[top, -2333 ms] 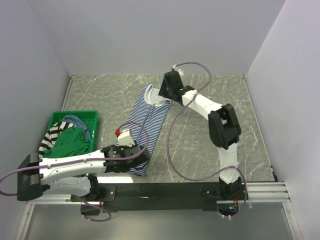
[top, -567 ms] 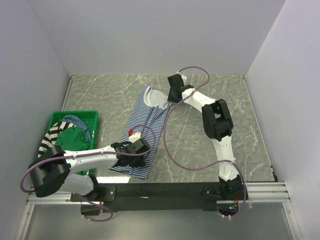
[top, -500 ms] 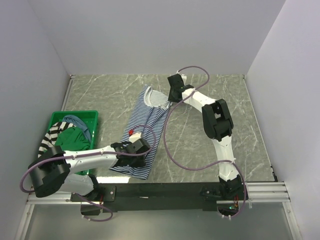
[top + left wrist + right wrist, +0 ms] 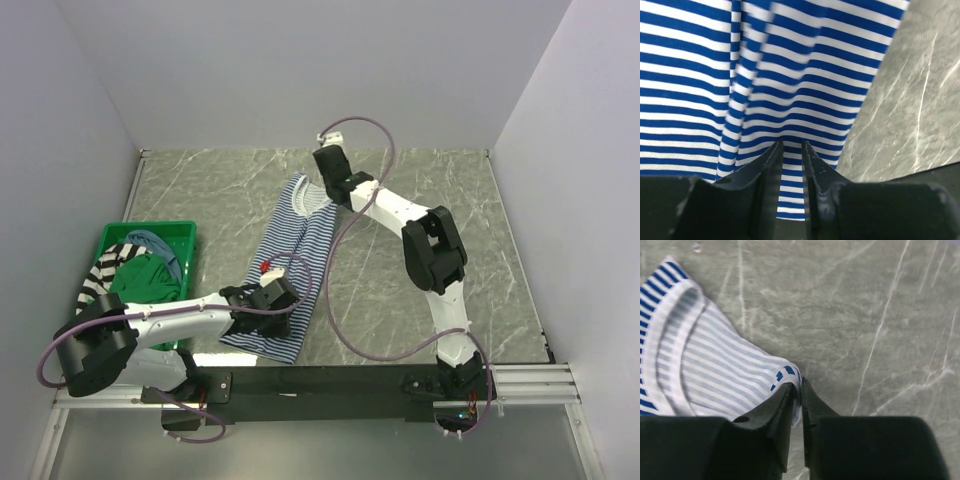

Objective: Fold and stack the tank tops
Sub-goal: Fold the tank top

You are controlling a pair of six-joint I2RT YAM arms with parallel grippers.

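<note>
A thin navy-white striped tank top (image 4: 290, 255) lies lengthwise across the grey marbled table (image 4: 420, 200), neckline at the far end. My left gripper (image 4: 283, 305) sits at its near hem. In the left wrist view the gripper (image 4: 791, 145) is partly open at the striped cloth (image 4: 790, 75), and folds run toward the fingertips. My right gripper (image 4: 322, 192) is at the far end; in its wrist view the gripper (image 4: 800, 385) pinches a turned-over edge of the top (image 4: 715, 365). A black-white striped top (image 4: 105, 270), a green top (image 4: 140, 285) and a dusty blue one (image 4: 155, 245) lie heaped in the bin.
A rigid green plastic bin (image 4: 150, 230) stands at the left edge of the table, beside my left arm. White walls close the table on the left, back and right. A black rail (image 4: 330, 380) runs along the near edge.
My right gripper has closed on the top's far edge. The left gripper has stayed at the near hem.
</note>
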